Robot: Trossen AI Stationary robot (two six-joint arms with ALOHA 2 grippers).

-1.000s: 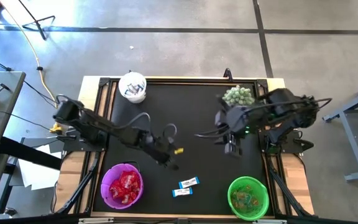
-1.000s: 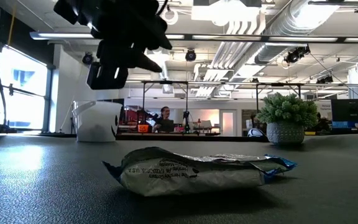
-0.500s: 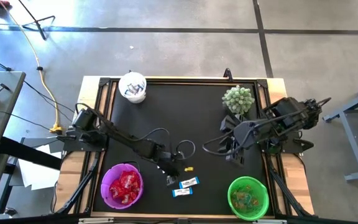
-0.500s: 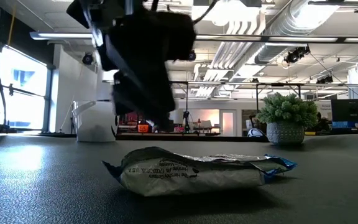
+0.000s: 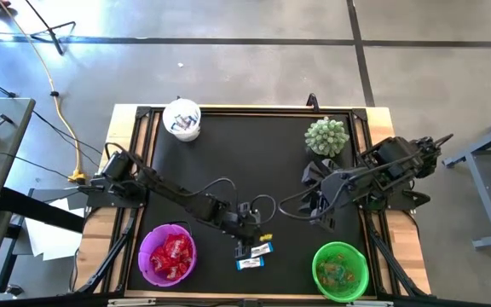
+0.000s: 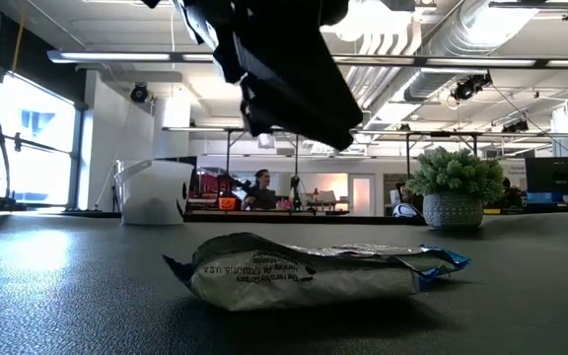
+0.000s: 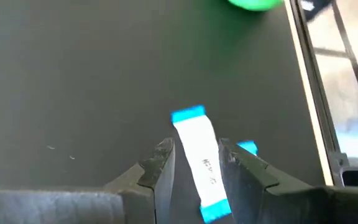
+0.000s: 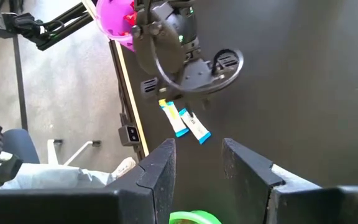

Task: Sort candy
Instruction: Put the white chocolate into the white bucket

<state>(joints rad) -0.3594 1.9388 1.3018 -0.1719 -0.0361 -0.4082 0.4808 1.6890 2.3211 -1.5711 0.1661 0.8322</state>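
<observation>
Down near the counter's (image 5: 254, 162) front edge lie two blue-and-white mini bars (image 5: 261, 249), side by side between the purple bowl (image 5: 168, 255) of red packets and the green bowl (image 5: 340, 269). Straddling the nearer bar, the left gripper (image 7: 194, 163) hovers with its fingers parted, one on either side, not clamped. Farther right, the right gripper (image 8: 197, 163) hangs above bare counter, fingers apart and empty.

2 blue-and-white mini bars (image 5: 256, 256) flat on mat at 6 o'clock, side by side; red candies (image 5: 170, 256) piled at 7.
</observation>
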